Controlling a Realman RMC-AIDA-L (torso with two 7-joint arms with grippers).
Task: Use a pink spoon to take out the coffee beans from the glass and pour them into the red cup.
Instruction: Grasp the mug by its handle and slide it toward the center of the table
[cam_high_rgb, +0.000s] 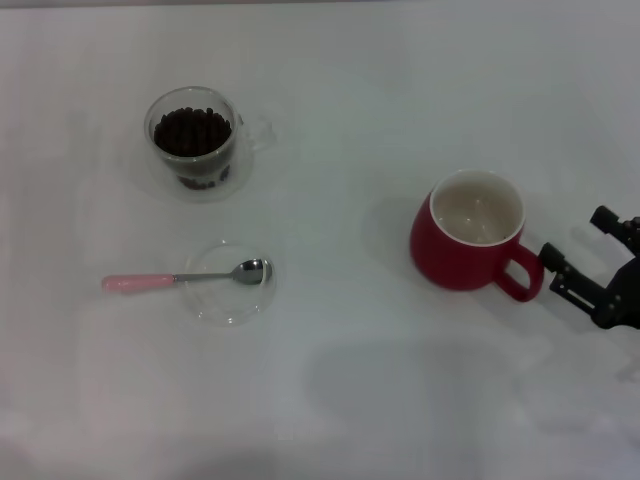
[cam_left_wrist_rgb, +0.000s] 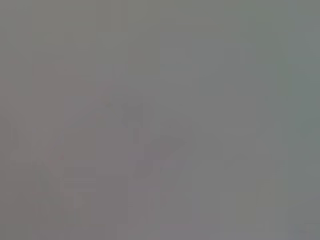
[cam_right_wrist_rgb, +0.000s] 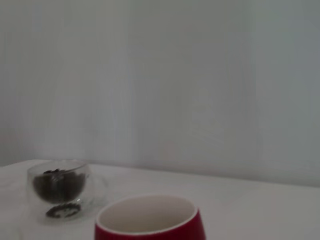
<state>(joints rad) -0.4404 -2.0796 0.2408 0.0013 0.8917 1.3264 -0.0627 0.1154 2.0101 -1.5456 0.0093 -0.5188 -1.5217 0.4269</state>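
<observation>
Right gripper (cam_high_rgb: 580, 262): I see it spread, beside the red cup's (cam_high_rgb: 468, 245) handle.
Pink spoon (cam_high_rgb: 185, 277): across the glass dish (cam_high_rgb: 230, 300).
Left gripper: out of my view.

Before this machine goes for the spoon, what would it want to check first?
1. Pink-handled metal teaspoon reachable: ok, bowl resting in shallow clear glass dish.
2. Dark coffee beans in clear double-walled glass mug: ok.
3. Squat red ceramic cup upright, white inside looks empty: ok.
4. Right end effector beside the cup's handle, open: ok.
5. Left end effector: cannot tell, not in view.
</observation>
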